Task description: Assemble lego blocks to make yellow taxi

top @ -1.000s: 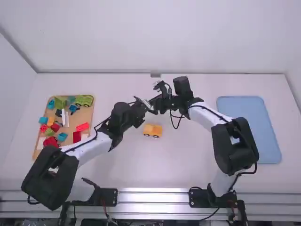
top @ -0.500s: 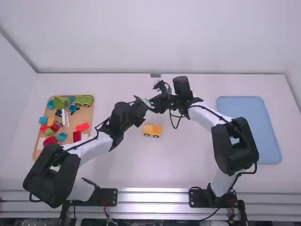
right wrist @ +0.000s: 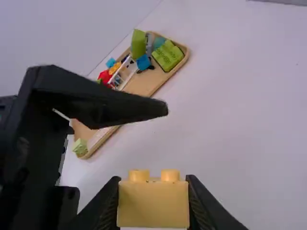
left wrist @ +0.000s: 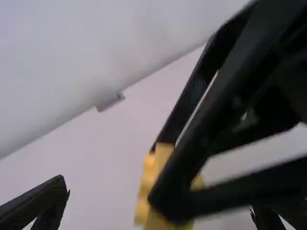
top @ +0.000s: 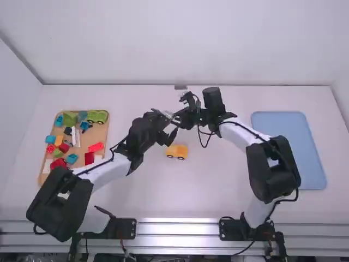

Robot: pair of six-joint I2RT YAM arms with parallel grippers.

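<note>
The right pincer (top: 181, 119) pinches a yellow block (right wrist: 153, 203), studs showing, above the desk (top: 218, 180). The left pincer (top: 173, 123) is spread close by, its fingers apart with nothing gripped. A yellow-orange toy car (top: 176, 152) sits on the desk between the arms, wheels showing, nearer the arm bases than the pincers.

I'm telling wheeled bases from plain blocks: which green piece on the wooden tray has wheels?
The green piece at the tray's far right corner: dark wheels show along its near side. The green block left of it shows none.
</note>
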